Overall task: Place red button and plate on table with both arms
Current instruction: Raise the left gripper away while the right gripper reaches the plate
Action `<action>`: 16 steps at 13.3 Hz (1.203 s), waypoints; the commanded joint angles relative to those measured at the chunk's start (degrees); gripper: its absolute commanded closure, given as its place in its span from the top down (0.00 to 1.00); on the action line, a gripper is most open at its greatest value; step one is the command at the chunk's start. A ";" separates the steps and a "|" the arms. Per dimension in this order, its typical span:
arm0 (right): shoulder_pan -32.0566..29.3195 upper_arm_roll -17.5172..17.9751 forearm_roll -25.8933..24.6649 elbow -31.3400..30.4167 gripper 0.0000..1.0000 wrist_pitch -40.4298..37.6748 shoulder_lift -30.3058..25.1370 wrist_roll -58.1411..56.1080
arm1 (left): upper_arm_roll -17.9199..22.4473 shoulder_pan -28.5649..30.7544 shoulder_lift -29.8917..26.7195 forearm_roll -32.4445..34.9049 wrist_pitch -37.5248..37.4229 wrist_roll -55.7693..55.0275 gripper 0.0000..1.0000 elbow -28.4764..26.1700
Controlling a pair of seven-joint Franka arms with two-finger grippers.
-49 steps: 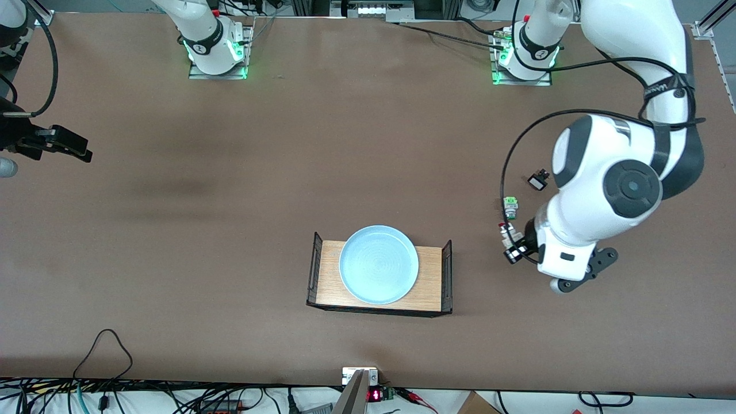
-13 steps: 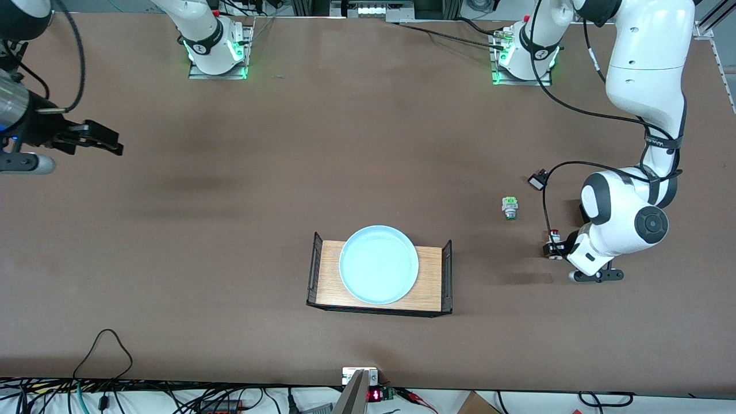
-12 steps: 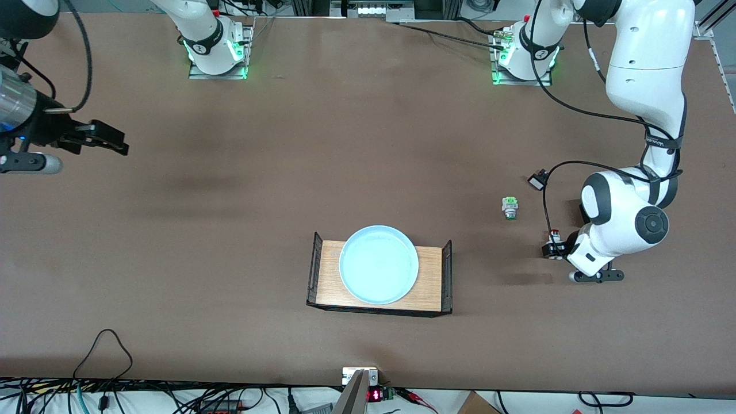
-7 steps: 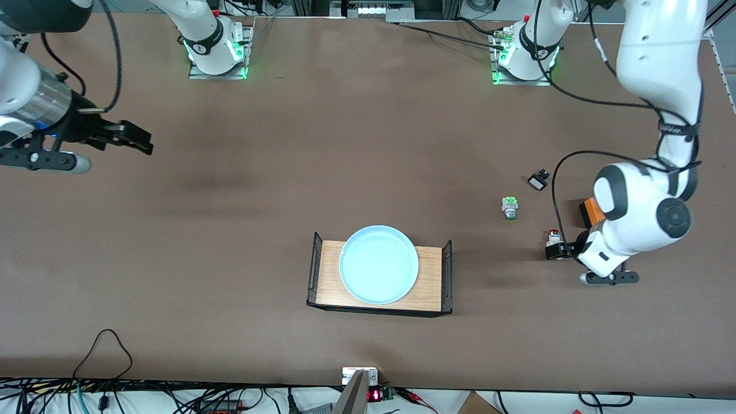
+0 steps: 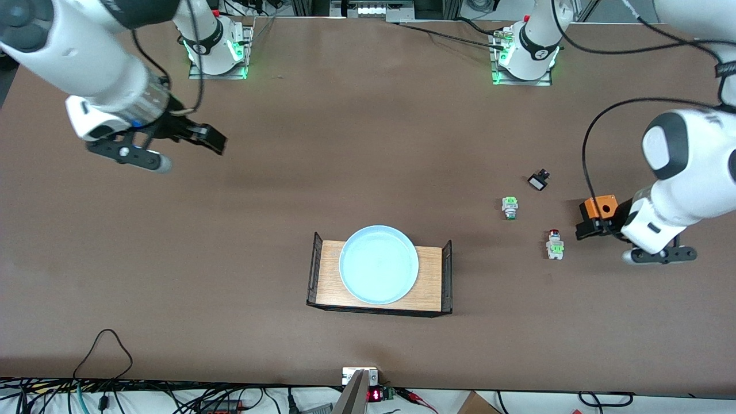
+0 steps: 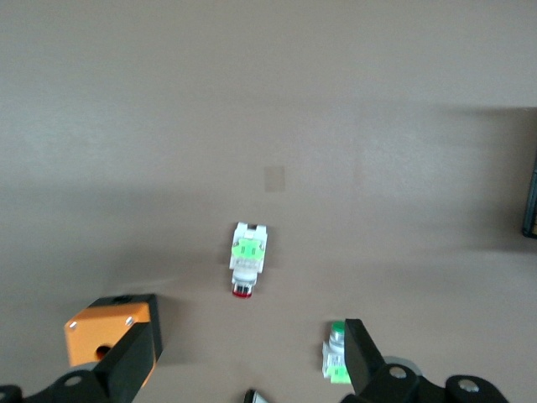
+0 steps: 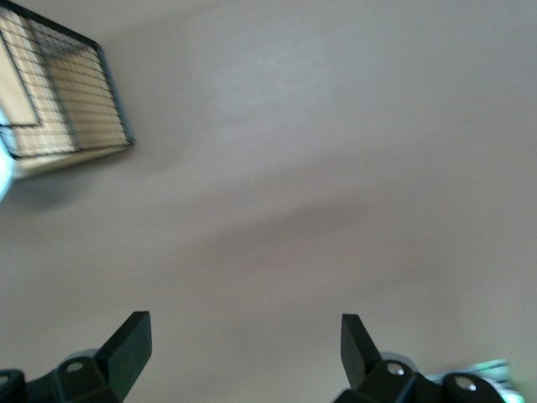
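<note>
Red button (image 5: 555,244) lies on the table (image 5: 345,144), released. Left gripper (image 6: 252,369) hangs above it, jaws apart. Right gripper (image 7: 243,353) hovers with jaws apart; plate (image 5: 378,264) sits on the tray (image 5: 431,287).

Even, bright overhead light fills the front view; the desk (image 5: 345,144) is matte brown with broad soft dark patches and short shadows beside the small parts. The plate (image 5: 379,264) shines pale with a mild gloss. Green lamps glow at both arm bases. Both wrist views look washed-out and soft; the right wrist view is the blurrier, with a faint diagonal shadow band, and the tray (image 7: 59,101) in it is smeared at the edge.
</note>
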 commanded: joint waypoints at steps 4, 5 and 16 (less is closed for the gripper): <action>8.06 -0.58 0.88 9.86 1.00 7.82 10.83 18.14 | -0.50 -0.03 -9.87 6.47 -9.54 -1.57 1.00 -0.75; 8.94 -0.58 0.88 10.57 1.00 9.85 12.32 19.29 | -0.50 0.06 -10.93 6.47 -10.60 -1.31 1.00 -0.57; 14.23 -0.58 1.05 14.71 1.00 28.85 24.81 38.90 | -9.58 7.83 -18.76 7.61 -19.22 -0.60 1.00 -0.57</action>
